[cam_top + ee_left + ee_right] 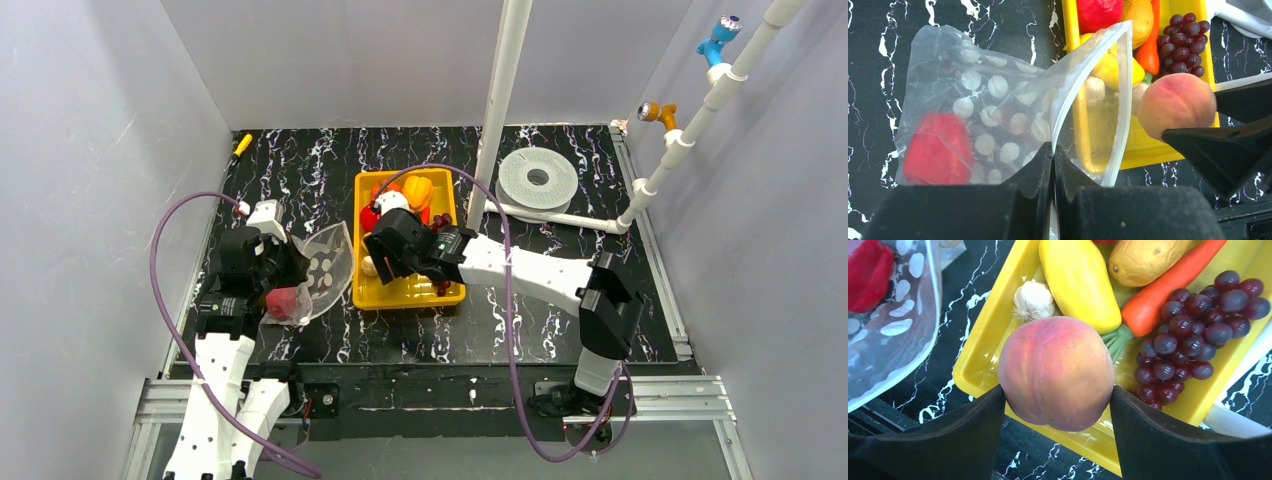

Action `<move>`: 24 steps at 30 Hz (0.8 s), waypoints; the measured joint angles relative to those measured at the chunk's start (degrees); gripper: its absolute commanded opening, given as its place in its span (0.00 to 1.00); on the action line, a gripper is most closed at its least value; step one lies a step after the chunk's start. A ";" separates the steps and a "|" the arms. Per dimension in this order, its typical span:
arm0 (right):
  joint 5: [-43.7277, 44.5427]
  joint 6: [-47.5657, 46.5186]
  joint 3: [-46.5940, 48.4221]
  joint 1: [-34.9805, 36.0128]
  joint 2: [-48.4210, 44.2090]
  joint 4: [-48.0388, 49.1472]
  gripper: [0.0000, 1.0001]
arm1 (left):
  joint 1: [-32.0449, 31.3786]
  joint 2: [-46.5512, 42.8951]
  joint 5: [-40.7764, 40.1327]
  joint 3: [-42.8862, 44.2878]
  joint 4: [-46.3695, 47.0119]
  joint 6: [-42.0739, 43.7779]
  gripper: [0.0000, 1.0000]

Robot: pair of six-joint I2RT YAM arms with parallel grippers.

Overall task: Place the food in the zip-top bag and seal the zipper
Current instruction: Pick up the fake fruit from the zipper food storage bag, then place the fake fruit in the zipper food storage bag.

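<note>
One peach (1057,372) sits gripped in right end effector (1056,392) over yellow tray (982,367); left end effector (1054,156) pinches zip-top bag (998,95).

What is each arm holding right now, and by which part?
Right fingers clamp the peach across its sides; left fingers pinch the zip-top bag at its mouth edge.

There is one clear bag (973,100) with one red food (938,150) in it. There is one yellow tray (983,365). There is one peach (1055,372), one bunch of purple grapes (1198,325), one orange carrot (1168,290), one long yellow fruit (1078,282), one tan potato (1143,257), two white garlics (1033,300) and one red fruit (1098,12).
</note>
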 measured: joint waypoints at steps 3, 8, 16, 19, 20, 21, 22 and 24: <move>-0.07 -0.84 0.03 0.00 -1.82 -0.06 0.10 | 0.00 0.00 0.00 0.00 0.00 0.00 0.00; -0.68 -1.79 2.39 0.20 -2.95 -1.48 0.11 | 0.00 0.00 0.00 0.00 0.00 0.00 0.00; -4.24 -3.21 13.23 2.25 -2.10 -2.45 0.17 | 0.00 0.00 0.00 0.00 0.00 0.00 0.00; -7.19 -3.48 17.69 2.66 0.27 -2.36 0.19 | 0.00 -0.07 0.00 0.00 0.00 0.00 0.00; -8.40 -3.52 19.13 2.78 1.50 -2.27 0.19 | 0.00 -0.09 0.00 0.00 -0.02 0.00 0.00; -9.56 -3.52 20.57 2.82 3.00 -2.39 0.20 | 0.00 -0.22 -0.02 0.00 -0.02 0.00 0.00; -10.40 -3.45 21.51 2.85 4.03 -2.42 0.20 | 0.00 -0.41 -0.09 0.00 -0.06 0.00 0.00; -12.43 -3.27 23.94 2.85 7.19 -2.57 0.24 | 0.00 -0.99 -0.33 0.00 -0.20 0.00 0.00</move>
